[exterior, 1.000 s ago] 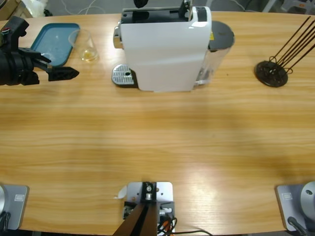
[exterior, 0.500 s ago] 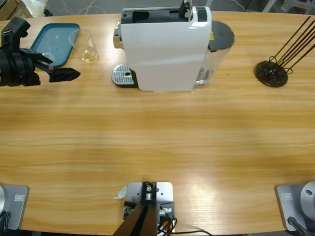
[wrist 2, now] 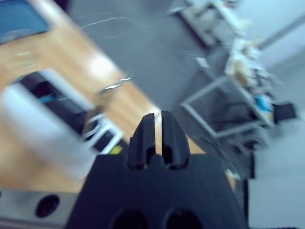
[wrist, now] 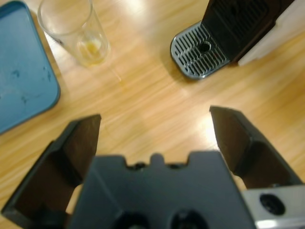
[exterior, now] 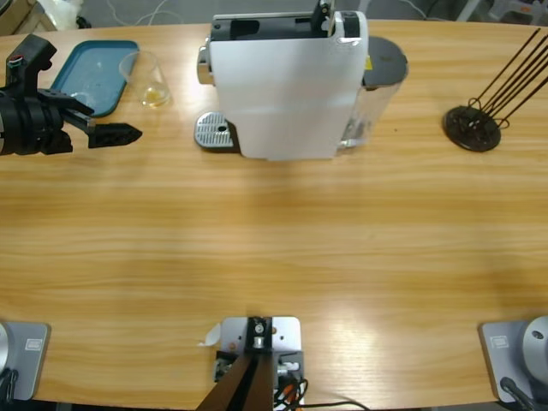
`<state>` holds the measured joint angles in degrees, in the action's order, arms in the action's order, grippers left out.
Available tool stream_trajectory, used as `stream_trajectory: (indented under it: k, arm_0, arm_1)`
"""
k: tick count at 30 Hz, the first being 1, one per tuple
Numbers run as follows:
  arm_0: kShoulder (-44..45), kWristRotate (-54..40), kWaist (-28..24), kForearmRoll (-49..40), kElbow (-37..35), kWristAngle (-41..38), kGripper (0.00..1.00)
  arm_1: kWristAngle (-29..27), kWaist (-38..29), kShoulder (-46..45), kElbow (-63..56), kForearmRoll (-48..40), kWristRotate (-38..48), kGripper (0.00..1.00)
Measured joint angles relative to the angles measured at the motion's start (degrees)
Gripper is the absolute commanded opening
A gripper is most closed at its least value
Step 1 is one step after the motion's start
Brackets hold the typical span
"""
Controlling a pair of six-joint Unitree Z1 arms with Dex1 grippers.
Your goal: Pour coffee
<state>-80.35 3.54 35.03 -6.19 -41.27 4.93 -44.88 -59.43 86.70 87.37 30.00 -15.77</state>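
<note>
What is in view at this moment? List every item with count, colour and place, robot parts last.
coffee machine: one, white body with black top, back middle of the table.
drip tray: one, silver grille, at the machine's left foot, nothing on it.
glass: one, clear, between tray and machine, standing on the table.
coffee: a shallow pale amber pool in the glass bottom.
tray: one, blue, back left corner.
rack: one, black round base with thin rods, back right.
table: one, light wood.
left gripper: black, open, holding nothing, left edge near the glass.
right gripper: black, shut, seen only in its wrist view.
</note>
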Motion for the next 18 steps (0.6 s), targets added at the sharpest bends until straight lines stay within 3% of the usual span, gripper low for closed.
stream_trajectory:
  k: [2, 6, 18]
  arm_0:
    - [0.0, 0.0, 0.0, 0.0, 0.0, 0.0, 0.982]
    - [0.0, 0.0, 0.0, 0.2, 0.0, 0.0, 0.982]
    - [0.0, -0.1, 0.0, 0.7, 0.0, -0.1, 0.982]
  arm_1:
    - [-4.0, -0.6, 2.5, -2.5, -6.5, -0.1, 0.0]
    - [-6.0, -1.7, 5.8, -7.4, -15.6, 0.1, 0.0]
    - [-9.4, -1.8, 6.7, -9.1, -17.1, 3.0, 0.0]
